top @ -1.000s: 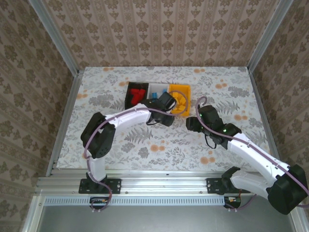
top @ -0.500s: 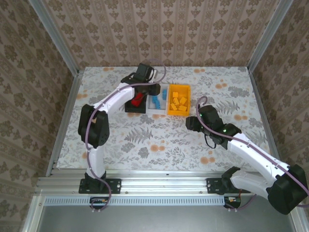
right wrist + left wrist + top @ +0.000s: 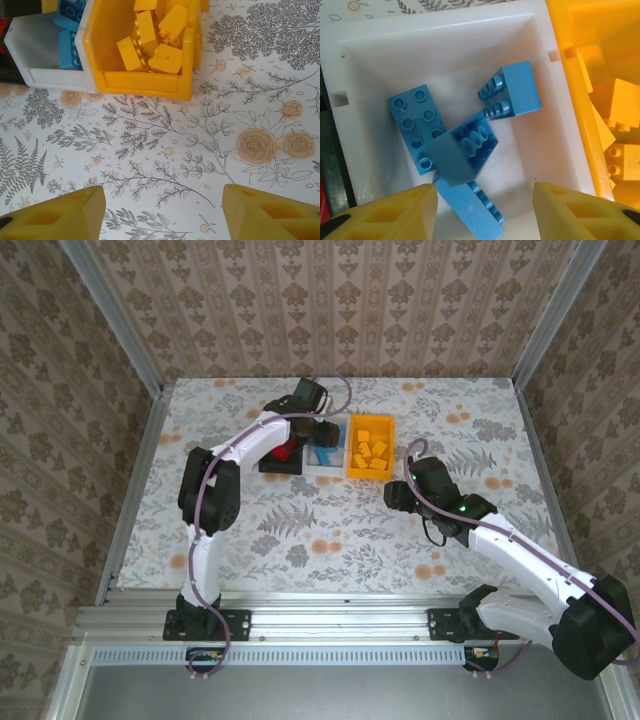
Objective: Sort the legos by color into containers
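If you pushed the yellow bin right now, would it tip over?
Probably not: the yellow bin looks low and wide, so it should slide. It is likely light, holding only small yellow bricks. Smooth plastic may skid.

No words, numbers, labels or signs could be read. None were seen on the bricks [image 3: 415,127], on the bins [image 3: 140,82] or on the table [image 3: 165,150].
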You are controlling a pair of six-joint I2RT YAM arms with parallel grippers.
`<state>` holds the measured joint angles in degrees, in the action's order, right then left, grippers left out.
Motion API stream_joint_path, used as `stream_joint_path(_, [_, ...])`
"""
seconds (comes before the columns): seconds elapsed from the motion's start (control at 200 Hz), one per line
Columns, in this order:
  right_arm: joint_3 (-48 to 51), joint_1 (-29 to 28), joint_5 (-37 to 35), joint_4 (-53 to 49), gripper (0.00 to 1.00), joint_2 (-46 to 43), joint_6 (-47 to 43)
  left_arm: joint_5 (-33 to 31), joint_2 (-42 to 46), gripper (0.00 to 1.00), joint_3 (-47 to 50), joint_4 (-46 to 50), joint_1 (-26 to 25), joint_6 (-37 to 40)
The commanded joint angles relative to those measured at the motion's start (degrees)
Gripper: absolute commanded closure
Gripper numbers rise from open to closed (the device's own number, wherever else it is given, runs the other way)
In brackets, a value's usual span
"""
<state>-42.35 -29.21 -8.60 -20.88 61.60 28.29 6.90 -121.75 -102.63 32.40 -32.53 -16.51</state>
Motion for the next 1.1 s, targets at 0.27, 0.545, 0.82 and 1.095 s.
stream_joint_path(0.27, [-1.0,0.0,2.3,3.8,0.13,-5.7,-3.0,-17.2,36.5,0.0,28.2,-15.3,-5.7,6.6])
stream_joint_path(0.545, [8.3,-0.8,-6.2,23.5,0.0,-14.4,2.8,-38.7,58.7,0.0,55.3,-31.6,-13.8,5.9])
stream_joint_path(0.82, [9.3,-0.8,-13.5,25.8,0.0,-11.7,0.2,-54.9,68.7,0.0,67.7,-34.6,-8.0,-2.3])
stream_joint_path(1.095, [14.1,0.2,-18.0,38.3,0.0,-10.6,-7.2,-48.5,80.5,0.0,87.1,-59.9,10.0,7.5])
